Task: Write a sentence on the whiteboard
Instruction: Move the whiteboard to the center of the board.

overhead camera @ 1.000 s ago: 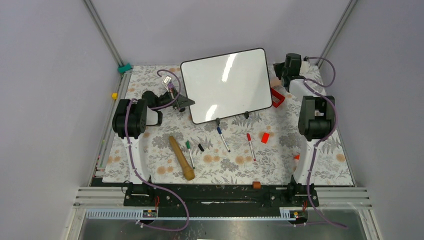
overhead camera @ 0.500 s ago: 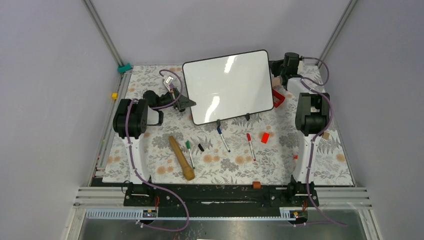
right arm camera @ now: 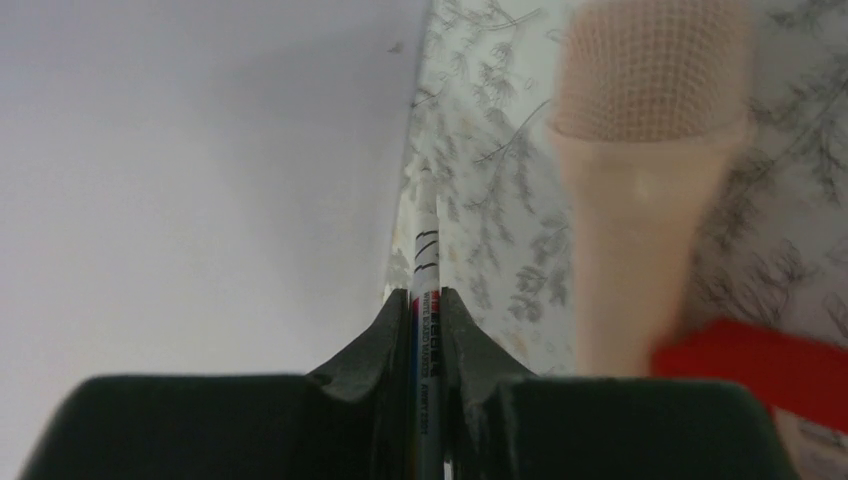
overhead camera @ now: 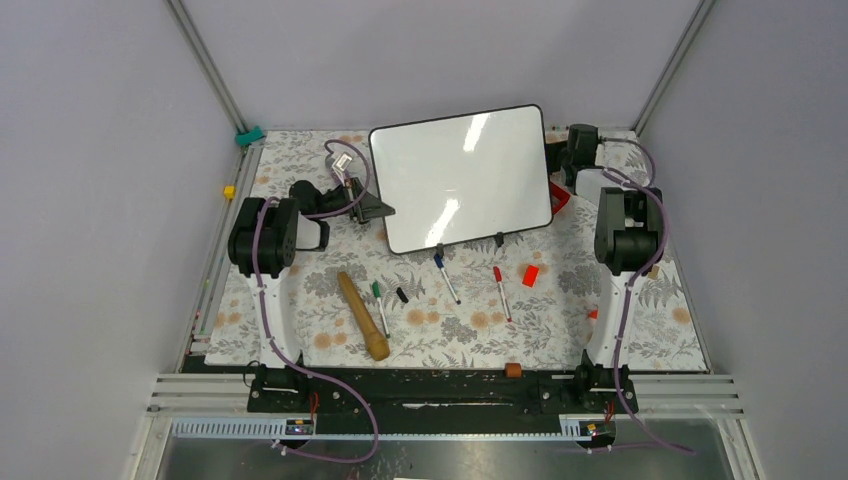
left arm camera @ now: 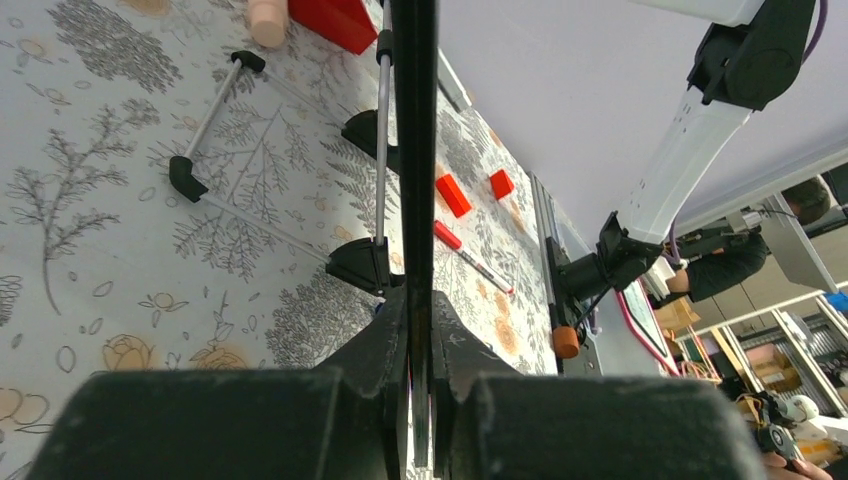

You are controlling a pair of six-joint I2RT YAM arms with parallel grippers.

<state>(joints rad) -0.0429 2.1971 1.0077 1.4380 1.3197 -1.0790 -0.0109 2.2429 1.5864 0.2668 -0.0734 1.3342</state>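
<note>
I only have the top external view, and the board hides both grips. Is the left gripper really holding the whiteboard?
Observer: Yes. In the left wrist view the left gripper is shut on the black frame of the whiteboard, which shows edge-on between the fingers.
Operator: And the right one, behind the board?
Observer: The right gripper is shut on a marker with a white barrel, pointing straight out from the fingers.
Operator: Is anything close to that marker?
Observer: A pinkish waffle-textured object sits close beside it, to its right in the right wrist view.
</note>
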